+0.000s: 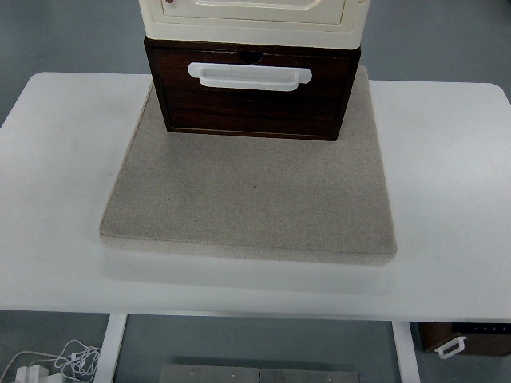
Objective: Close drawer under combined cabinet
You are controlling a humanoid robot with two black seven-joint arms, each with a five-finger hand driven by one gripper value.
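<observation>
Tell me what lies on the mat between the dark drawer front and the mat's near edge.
Nothing: in the top view, the grey mat is bare from the drawer front, with its white handle, to the mat's near edge. No hand shows.

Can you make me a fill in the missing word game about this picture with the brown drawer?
1. The dark brown drawer has a handle that is coloured ____.
2. The cabinet stands on a grey ____, which lies on the white table.
3. The cream unit sits ____ the drawer.

Missing words: white; mat; above
</observation>
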